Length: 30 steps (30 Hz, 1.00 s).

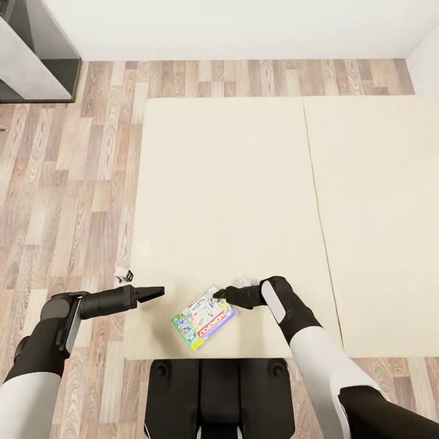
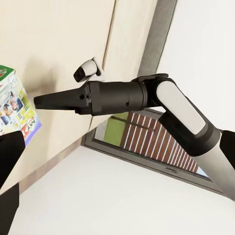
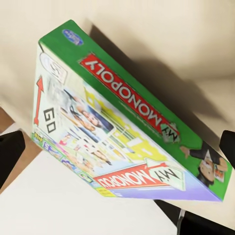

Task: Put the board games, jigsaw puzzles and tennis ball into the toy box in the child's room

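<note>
The board game lies flat near the bed's front edge. Right gripper is open above its far corner, not holding it. Left gripper appears open, apart.

White wall, wood-plank floor, even light

On the board game lying before my right pincer I read "MY MONOPOLY" in white letters on a red banner along its green side. The same "MY MONOPOLY" stands again on a red banner on the printed lid. Near one corner of the lid I read "GO" in black beside a red arrow. A small blue logo sits at the end of the green side, too small for me to read. From my head camera the red banner on this box shows, its letters illegible.
</note>
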Motion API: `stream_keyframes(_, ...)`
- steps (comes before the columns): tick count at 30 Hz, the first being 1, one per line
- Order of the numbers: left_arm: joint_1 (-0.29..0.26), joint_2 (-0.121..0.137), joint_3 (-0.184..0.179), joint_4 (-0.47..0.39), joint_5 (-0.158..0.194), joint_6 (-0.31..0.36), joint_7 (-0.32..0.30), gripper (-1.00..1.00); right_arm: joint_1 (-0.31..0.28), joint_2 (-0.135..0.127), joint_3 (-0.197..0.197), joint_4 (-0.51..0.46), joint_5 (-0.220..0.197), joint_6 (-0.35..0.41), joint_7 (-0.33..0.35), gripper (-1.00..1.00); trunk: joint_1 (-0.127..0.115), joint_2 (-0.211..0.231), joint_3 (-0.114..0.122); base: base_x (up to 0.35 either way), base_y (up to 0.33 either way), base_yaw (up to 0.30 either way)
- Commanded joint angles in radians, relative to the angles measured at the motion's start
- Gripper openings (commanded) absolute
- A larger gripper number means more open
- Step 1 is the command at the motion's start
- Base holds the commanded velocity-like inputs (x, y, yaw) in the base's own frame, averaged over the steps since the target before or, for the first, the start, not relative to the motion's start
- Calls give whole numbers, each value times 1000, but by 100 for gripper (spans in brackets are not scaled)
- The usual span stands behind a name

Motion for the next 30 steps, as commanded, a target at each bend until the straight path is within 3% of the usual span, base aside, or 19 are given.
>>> stream_keyframes(1,0,0,2,-1,-7,11,-7,100,0,0,0,-1,8,3,7,100,1,-1,1,0,0,0)
stream_keyframes(22,0,0,2,-1,-9,10,-7,100,0,0,-1,7,17,16,2,100,1,-1,9,0,0,0)
stream_keyframes(30,0,0,2,-1,-9,11,-7,100,1,-22,1,6,16,83,1,100,1,-1,9,0,0,0)
